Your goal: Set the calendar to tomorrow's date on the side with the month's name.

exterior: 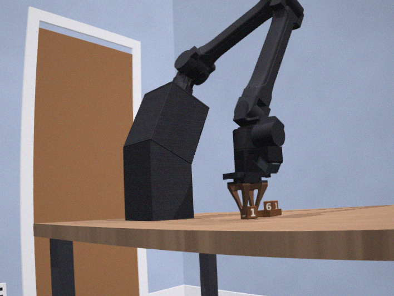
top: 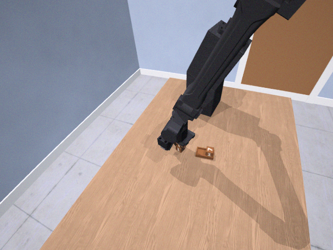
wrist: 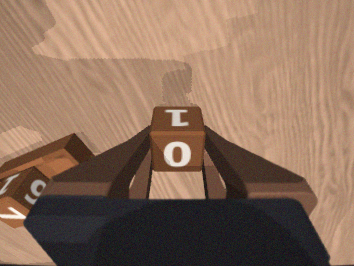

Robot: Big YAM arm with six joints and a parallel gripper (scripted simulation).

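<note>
While the other cube (top: 210,150) stands in the tray (top: 201,152), one cube (wrist: 177,138) is gripped by the claw (wrist: 176,150) just beside it, low over the tabletop (top: 150,204).

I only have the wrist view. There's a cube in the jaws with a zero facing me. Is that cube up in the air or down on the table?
Observer: In the exterior view the held cube is down at the table surface, beside the tray, not in it. I cannot tell if there is a thin gap under it.
Operator: Which digit faces that camera?
Observer: A 1, upright.
Operator: And the second cube?
Observer: The other cube stands in the tray with an upright 6 toward the exterior camera. In the top view, the tray's slot nearer the held cube has nothing in it.
</note>
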